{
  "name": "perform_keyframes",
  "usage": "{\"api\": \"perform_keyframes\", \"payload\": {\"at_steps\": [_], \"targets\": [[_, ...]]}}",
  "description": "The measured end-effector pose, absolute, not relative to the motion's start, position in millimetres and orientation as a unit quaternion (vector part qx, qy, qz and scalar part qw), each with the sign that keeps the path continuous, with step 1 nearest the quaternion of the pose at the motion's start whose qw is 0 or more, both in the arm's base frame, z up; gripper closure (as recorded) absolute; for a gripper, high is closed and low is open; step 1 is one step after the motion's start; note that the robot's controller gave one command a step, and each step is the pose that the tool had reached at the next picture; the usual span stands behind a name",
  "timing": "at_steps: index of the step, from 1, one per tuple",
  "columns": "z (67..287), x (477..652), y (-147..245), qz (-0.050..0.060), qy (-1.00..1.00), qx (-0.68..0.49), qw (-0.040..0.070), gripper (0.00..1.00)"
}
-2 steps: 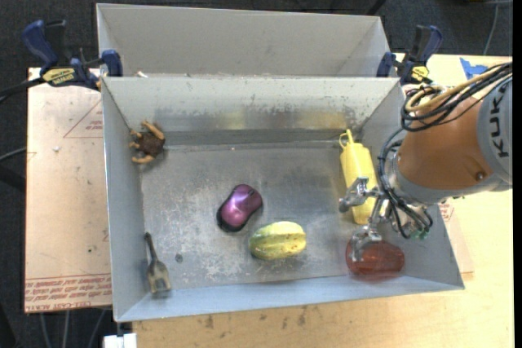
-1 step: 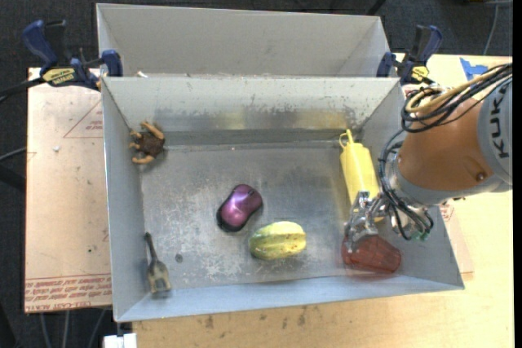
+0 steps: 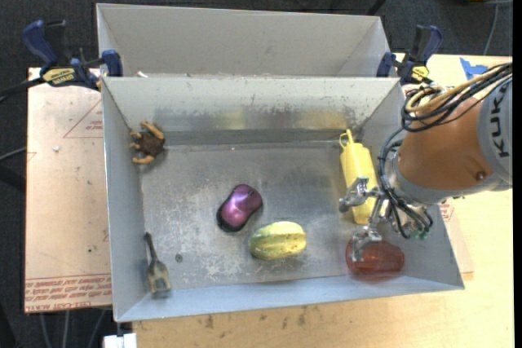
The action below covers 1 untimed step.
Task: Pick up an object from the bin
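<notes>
The fingers (image 3: 359, 218) stand wide apart and hold nothing, inside the grey bin (image 3: 245, 102). The long yellow thing (image 3: 356, 167) ends between them, and the red lump (image 3: 377, 261) lies just below. To their left lie a green-yellow fruit (image 3: 278, 241) and a purple oval thing (image 3: 240, 206).

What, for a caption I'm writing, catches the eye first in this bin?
The orange-covered arm at the right, its gripper over the bin's right side between a yellow bottle and a red translucent lump. Mid-floor lie a shiny purple computer mouse and a yellow-green fruit.
</notes>
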State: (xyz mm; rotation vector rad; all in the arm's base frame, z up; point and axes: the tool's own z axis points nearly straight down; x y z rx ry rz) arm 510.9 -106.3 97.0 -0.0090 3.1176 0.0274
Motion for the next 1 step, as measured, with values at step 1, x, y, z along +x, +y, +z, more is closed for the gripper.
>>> {"api": "perform_keyframes", "payload": {"at_steps": [1], "targets": [[95.9,508.9,-106.8,0.009,1.0,-0.003,0.008,1.0]]}}
